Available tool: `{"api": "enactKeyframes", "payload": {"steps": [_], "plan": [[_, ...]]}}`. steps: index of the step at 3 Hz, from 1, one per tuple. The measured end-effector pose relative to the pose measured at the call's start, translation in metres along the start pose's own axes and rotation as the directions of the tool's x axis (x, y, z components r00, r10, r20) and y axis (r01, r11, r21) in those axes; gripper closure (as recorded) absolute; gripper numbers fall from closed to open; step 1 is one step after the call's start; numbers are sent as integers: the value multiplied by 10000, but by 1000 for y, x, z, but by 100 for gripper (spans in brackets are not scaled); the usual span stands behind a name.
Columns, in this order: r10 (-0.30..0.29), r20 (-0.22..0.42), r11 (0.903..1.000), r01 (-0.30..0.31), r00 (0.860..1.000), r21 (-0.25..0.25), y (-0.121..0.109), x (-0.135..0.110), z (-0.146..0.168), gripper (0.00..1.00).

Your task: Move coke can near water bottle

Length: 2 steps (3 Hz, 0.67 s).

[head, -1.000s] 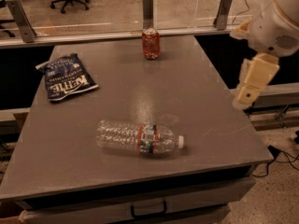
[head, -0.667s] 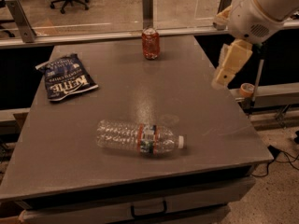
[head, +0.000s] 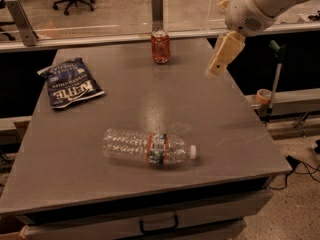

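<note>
The coke can stands upright at the far edge of the grey table, near the middle. The water bottle lies on its side near the front, white cap pointing right. My gripper hangs from the white arm at the upper right, above the table's right side. It is to the right of the can, apart from it, with nothing in it.
A dark blue chip bag lies flat at the table's left. A glass partition with metal posts runs behind the table. A roll of tape sits on a ledge to the right. A drawer handle is below the front edge.
My arm and gripper have moved left and toward the far side, from beyond the table's right edge to above its right part, closer to the can. Nothing on the table moved.
</note>
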<state>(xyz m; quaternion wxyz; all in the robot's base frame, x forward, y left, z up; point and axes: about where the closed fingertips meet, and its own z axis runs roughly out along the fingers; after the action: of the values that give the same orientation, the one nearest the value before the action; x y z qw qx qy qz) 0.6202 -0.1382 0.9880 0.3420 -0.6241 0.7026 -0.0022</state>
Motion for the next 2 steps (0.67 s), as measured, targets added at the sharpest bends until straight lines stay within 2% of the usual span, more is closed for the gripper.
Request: {"api": "enactKeyframes", "payload": {"steps": [1, 2], "plan": [[-1, -7, 10000, 1, 10000, -9, 0, 0, 0, 0], [751, 600, 9968, -767, 9954, 246, -17, 5, 31, 0]]}}
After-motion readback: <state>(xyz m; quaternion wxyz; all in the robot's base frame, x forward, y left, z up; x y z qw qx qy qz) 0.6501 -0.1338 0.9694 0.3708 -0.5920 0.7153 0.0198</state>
